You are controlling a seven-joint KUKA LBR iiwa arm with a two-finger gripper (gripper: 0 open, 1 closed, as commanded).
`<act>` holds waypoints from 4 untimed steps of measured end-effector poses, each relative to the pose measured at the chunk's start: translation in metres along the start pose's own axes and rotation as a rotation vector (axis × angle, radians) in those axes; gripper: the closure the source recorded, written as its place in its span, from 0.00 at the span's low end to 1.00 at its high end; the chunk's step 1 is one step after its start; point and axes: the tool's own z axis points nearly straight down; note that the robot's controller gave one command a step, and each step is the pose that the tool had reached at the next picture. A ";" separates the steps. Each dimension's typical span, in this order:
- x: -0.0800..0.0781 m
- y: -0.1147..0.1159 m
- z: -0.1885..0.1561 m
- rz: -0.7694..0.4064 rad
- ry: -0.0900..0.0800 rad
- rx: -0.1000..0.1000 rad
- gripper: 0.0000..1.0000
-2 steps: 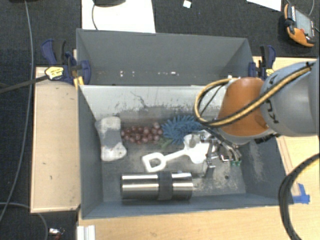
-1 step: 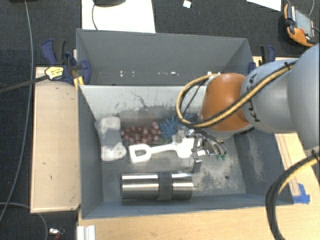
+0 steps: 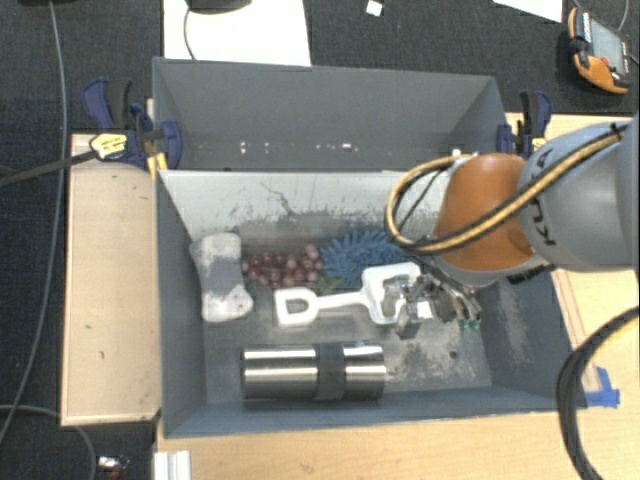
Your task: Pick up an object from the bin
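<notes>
Gripper (image 3: 413,306) at right end of white plastic scoop (image 3: 300,308), just near of blue spiky ball (image 3: 350,254). Jaws open or closed: cannot tell.

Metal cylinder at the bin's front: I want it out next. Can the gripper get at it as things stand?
Probably yes. The metal cylinder lies alone at the front with nothing on it. The gripper hangs just behind it, over one end of the white scoop.

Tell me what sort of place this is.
Probably a robotics lab grasping cell: a grey robot arm reaches into a grey metal bin of loose oddments, like a white plastic scoop and shiny metal cylinder.
</notes>
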 end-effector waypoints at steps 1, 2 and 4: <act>0.000 0.000 0.000 0.000 0.000 0.000 1.00; 0.002 0.000 -0.031 -0.002 0.004 -0.001 1.00; 0.000 0.000 -0.064 -0.005 -0.001 0.000 1.00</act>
